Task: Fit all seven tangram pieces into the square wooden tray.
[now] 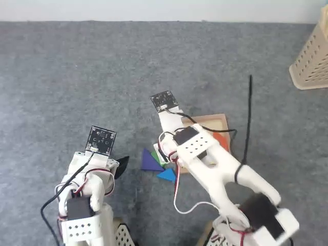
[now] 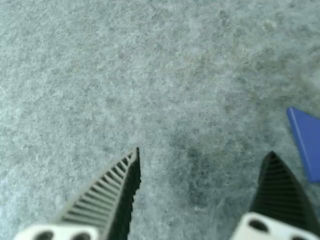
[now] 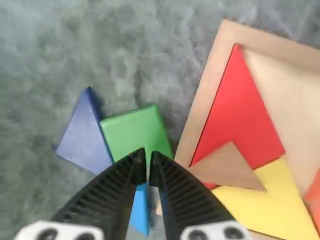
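Tray (image 3: 207, 107) of bare wood lies on the grey-carpeted counter (image 1: 77, 77), under the forward part of the right arm. Inside it, three pieces are seated: a red triangle (image 3: 240, 120) against the rim nearest the loose pieces, a yellow piece (image 3: 260, 205) touching the red one, and an orange piece (image 3: 312, 195) at the far side of the yellow. A small brown triangle lies on top of the red and yellow pieces, and a large bare area lies beyond the red triangle. Three pieces are outside the tray, on the counter just beside that rim: a green square (image 3: 132, 132), a dark blue triangle (image 3: 82, 135) touching the square's outer edge, and a light blue triangle (image 1: 167, 175) next to them. The right gripper (image 3: 148, 159) hangs over the green square with its fingers drawn together, a thin slit between the tips and nothing seen held; the light blue triangle shows beneath them. The left gripper (image 2: 204, 152) is spread wide over bare carpet, holding nothing, near the dark blue triangle but apart from it. A beige perforated basket (image 1: 312, 56) stands at the far right edge of the counter.
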Tool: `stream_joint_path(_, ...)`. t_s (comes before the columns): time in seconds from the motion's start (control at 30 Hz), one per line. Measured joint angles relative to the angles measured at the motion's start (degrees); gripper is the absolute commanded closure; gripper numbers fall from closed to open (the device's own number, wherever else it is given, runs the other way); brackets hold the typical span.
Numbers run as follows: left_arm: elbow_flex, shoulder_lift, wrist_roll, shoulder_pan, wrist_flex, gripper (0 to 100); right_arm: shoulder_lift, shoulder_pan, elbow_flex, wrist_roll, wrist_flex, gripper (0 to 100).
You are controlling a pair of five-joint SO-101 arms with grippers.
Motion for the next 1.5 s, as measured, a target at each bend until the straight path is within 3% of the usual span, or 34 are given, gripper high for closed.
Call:
stream_joint_path(0.53,0.0,0.0,0.0,0.0,0.0,65,0.6,4.6,1.1,0.0,-0.3,99.2)
stream_joint_path(0.8,0.0,0.0,0.0,0.0,0.0,65,-0.9,5.0,2.5,5.6,3.2,99.2)
stream_joint_path(1.13,0.0,0.0,0.0,0.0,0.0,65,-3.4,13.6,5.0,8.5,3.5,99.2)
stream_joint_path(1.5,0.0,0.0,0.0,0.0,0.0,65,-12.6,12.3,4.7,9.3,3.5,99.2)
